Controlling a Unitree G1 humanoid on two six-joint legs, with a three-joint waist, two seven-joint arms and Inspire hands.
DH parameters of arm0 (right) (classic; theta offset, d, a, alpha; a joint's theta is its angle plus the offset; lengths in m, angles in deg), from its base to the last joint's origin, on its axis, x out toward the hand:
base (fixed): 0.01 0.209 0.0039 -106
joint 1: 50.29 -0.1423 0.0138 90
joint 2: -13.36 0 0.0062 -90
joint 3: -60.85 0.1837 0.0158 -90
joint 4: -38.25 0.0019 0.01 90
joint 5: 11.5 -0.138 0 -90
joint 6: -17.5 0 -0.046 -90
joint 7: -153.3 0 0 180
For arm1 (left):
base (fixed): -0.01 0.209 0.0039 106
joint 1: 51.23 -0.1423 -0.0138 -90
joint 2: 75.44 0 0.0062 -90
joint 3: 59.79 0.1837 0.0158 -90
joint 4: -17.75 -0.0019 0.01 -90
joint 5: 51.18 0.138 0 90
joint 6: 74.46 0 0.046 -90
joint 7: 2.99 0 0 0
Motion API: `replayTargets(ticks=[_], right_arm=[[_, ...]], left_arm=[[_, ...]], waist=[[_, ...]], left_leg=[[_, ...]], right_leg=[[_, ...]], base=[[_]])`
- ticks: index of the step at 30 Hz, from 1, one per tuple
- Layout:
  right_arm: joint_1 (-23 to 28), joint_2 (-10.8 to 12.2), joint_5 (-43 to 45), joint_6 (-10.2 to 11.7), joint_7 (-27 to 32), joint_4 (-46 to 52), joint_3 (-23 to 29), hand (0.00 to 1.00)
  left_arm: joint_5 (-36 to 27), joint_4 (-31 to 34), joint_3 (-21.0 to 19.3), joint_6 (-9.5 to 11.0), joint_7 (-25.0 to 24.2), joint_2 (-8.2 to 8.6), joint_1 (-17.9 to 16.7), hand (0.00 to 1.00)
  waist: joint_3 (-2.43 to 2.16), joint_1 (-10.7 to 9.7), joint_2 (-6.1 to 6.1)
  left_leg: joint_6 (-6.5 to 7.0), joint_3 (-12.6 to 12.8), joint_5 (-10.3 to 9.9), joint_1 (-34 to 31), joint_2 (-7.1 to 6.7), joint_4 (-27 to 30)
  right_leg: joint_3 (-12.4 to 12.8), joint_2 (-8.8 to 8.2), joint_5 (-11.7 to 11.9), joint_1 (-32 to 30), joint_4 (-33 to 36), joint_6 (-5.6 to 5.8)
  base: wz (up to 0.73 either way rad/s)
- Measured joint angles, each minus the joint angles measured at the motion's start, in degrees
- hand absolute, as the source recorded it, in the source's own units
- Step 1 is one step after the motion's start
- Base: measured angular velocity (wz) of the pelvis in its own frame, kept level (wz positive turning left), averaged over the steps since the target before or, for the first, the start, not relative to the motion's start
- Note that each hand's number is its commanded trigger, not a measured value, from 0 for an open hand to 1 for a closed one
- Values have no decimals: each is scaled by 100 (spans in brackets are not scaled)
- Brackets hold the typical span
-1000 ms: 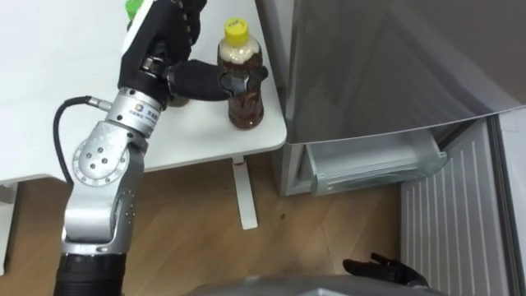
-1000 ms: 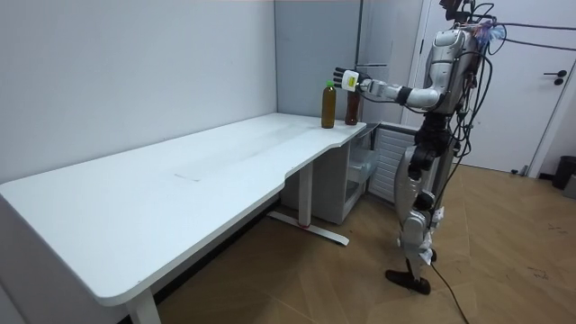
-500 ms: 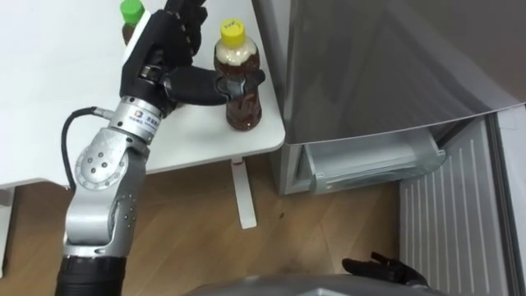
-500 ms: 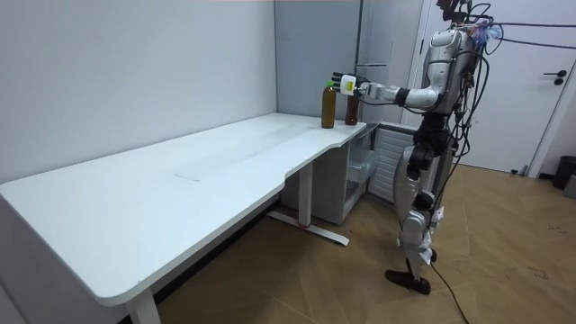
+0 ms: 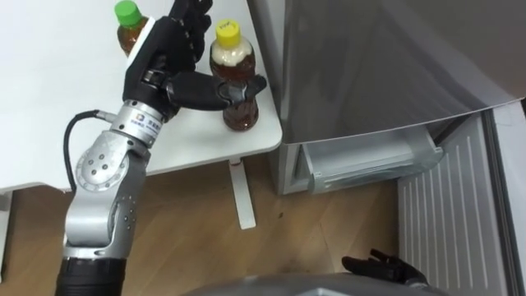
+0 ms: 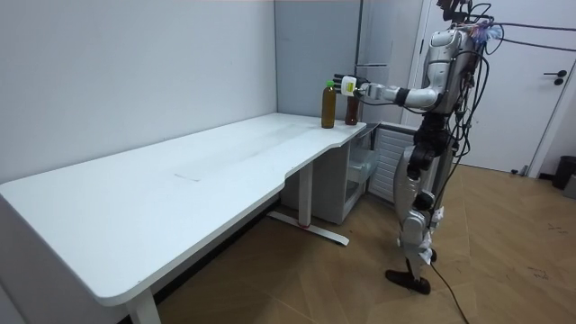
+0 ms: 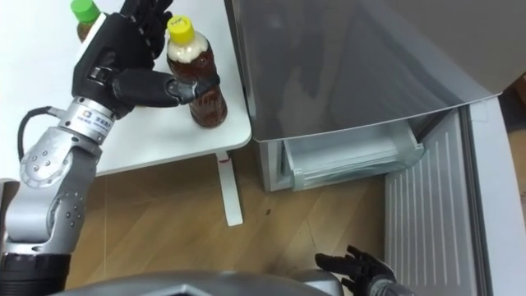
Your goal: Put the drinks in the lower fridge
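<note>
On the white table (image 5: 49, 82), the yellow-capped bottle (image 5: 233, 62) stands by the open left hand (thumb across front).

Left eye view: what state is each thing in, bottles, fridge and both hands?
Yellow-capped bottle: capped, upright on the table corner, not gripped.
Green-capped bottle: capped, upright, untouched behind the left hand.
Left hand: open, thumb stretched across the yellow-capped bottle, fingers to the left of it.
Right hand: low, fingers relaxed, holding nothing.
Lower fridge door: swung open.
Clear drawer: exposed in the lower fridge, no drinks seen inside.
</note>
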Motion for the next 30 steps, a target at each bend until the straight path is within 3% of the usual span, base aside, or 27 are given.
replayTargets(ticks=[15,17,18,19,21,23,27,30], right_arm=[[-6,-5,50,-132,-11,52,66,0],[-10,-5,104,-146,-15,56,75,0],[-16,-6,144,-164,-19,57,76,0],[-30,-10,155,-175,-19,56,75,0],[-46,-16,156,-185,-18,57,63,0],[-58,-21,169,-185,-12,57,57,0],[-67,-52,178,-178,-5,63,59,0],[-66,-64,177,-169,-6,72,60,0]], left_arm=[[10,1,-4,-131,-350,-2,19,0],[10,1,-4,-176,-352,-2,19,11],[9,1,-5,-207,-357,-2,19,36],[9,1,-4,-215,-364,-2,19,44],[8,0,-2,-215,-411,-6,19,77],[8,-1,15,-216,-446,-13,19,100],[2,-34,155,-214,-458,-16,17,100],[1,-174,322,-218,-453,-13,13,100]], waist=[[-10,-19,3],[-11,-21,7],[-13,-21,14],[-15,-22,23],[-11,-22,31],[-4,-22,44],[33,-27,105],[37,-33,126]], left_leg=[[0,6,0,-85,8,39],[0,5,0,-87,8,39],[0,5,0,-92,8,39],[0,5,0,-103,8,39],[0,4,0,-102,8,39],[0,4,0,-86,8,40],[0,4,0,-61,7,36],[0,6,0,-59,8,35]], right_leg=[[-7,5,4,-43,-14,-6],[-7,5,4,-43,-17,-6],[-8,5,4,-40,-18,-6],[-8,5,6,-28,-17,-7],[-13,5,7,-25,-16,-9],[-12,4,8,-11,-17,-10],[-2,5,8,1,-13,-10],[-1,7,8,-18,-5,-10]], base=[[0],[0],[0],[0],[0],[0],[0],[0]])
